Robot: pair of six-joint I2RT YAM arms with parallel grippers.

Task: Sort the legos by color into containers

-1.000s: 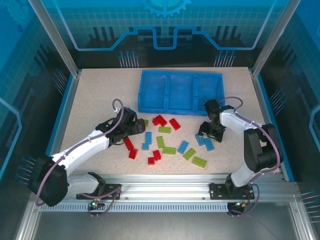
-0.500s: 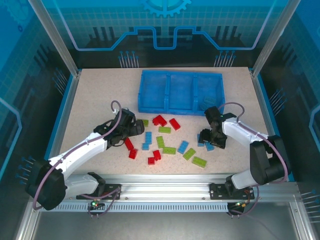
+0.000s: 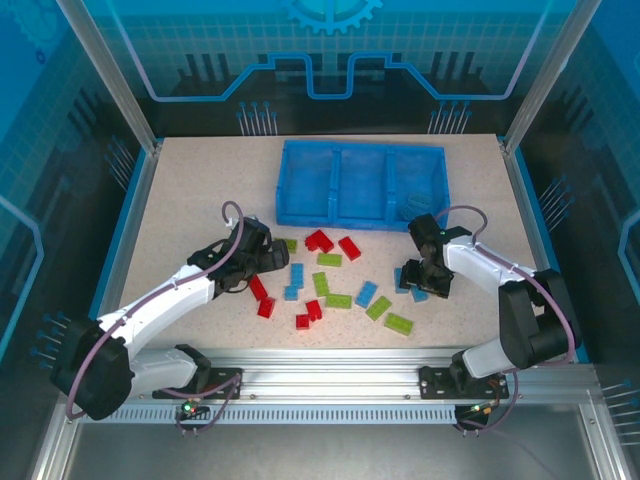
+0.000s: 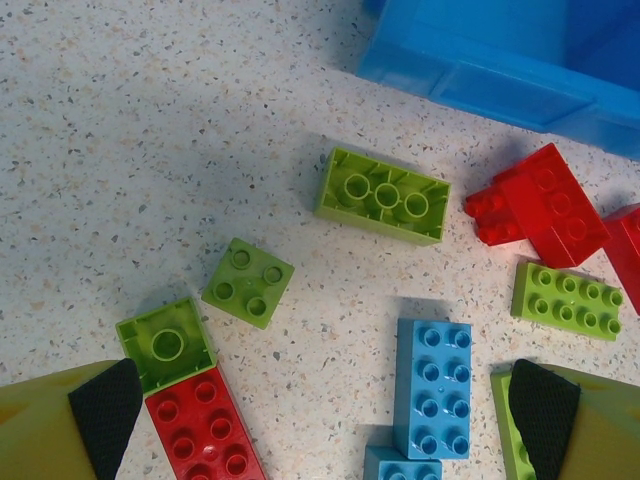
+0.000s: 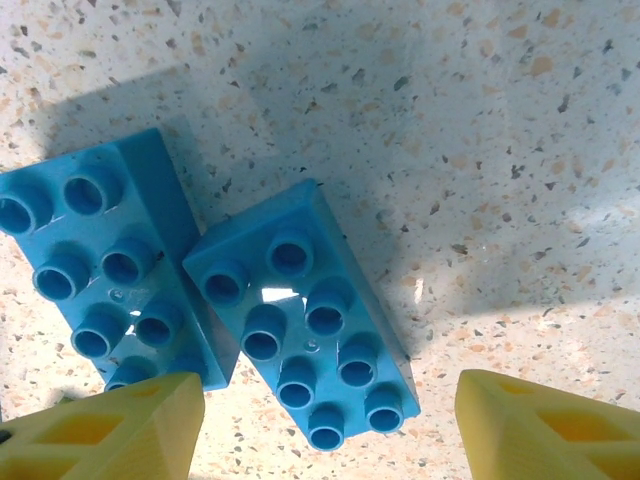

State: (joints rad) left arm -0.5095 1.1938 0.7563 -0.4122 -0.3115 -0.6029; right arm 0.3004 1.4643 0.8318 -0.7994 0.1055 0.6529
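Overhead, speckled tabletop, blue-lit walls, left end effector wide, right end effector parted astride blue brick

L end effector wide open; R end effector jaws apart, both low.

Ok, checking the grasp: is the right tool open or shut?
Open: on the right tool, the fingers stand apart, a light blue brick between them, ungripped.

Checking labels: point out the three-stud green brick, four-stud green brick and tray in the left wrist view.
three-stud green brick (image 4: 384, 196), left wrist view, middle stud.
four-stud green brick (image 4: 248, 283), left wrist view, top centre.
tray (image 4: 497, 80), left wrist view, outer wall.
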